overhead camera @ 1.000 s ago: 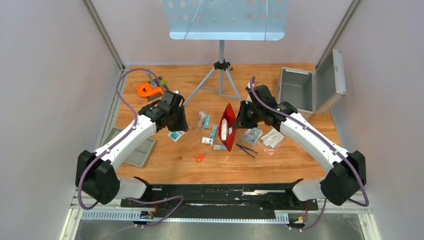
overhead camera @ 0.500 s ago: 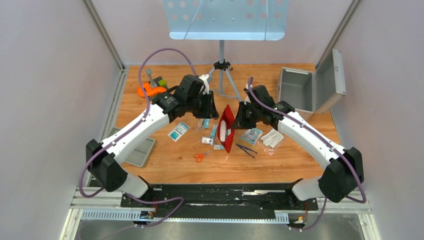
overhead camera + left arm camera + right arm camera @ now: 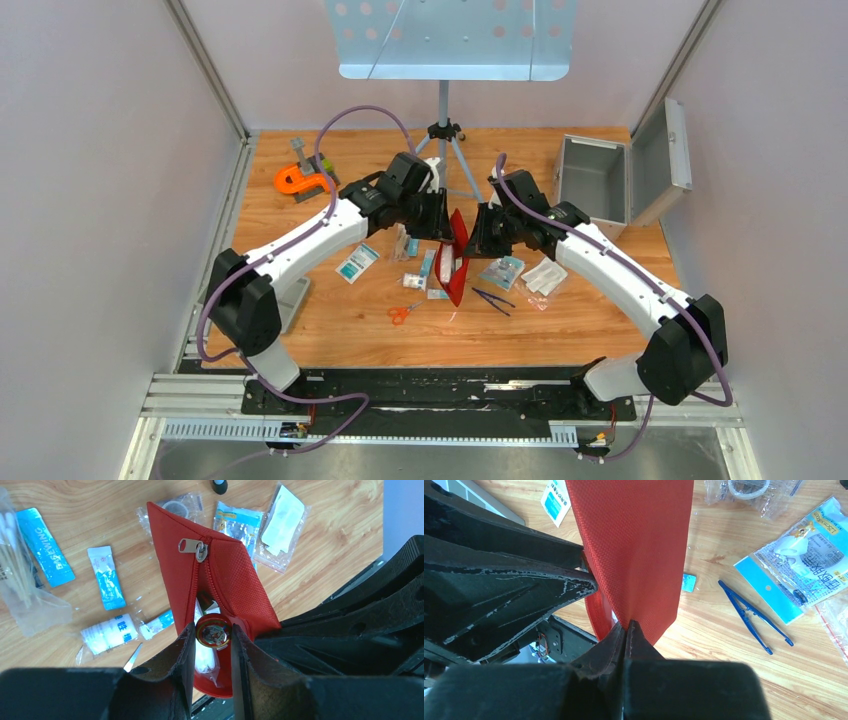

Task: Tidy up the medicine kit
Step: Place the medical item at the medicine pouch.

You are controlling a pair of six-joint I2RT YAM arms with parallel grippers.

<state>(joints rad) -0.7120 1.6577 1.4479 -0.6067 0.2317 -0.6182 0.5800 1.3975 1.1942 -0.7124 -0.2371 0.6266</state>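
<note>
A red zip pouch (image 3: 458, 262) stands tilted in the middle of the table, its mouth open. My right gripper (image 3: 626, 625) is shut on the pouch's (image 3: 639, 540) fabric edge and holds it up. My left gripper (image 3: 213, 626) is shut on a small round red-and-gold tin (image 3: 213, 634), right over the open pouch (image 3: 230, 575), where a white packet shows inside. The two grippers (image 3: 440, 215) (image 3: 480, 232) sit on either side of the pouch. A silver-grey metal case stands at the far right with its lid swung open.
Loose packets lie around the pouch, with a bag of cotton swabs (image 3: 20, 595). There are also blue tweezers (image 3: 754, 617) and orange-handled scissors (image 3: 400, 313). A tripod stand (image 3: 440, 160) rises behind. A grey tray (image 3: 290, 300) lies at the left edge and an orange object (image 3: 298, 180) at the far left.
My left arm has swung right from above the packets on the left to the pouch's mouth, carrying the tin. The right arm and pouch have stayed put.
</note>
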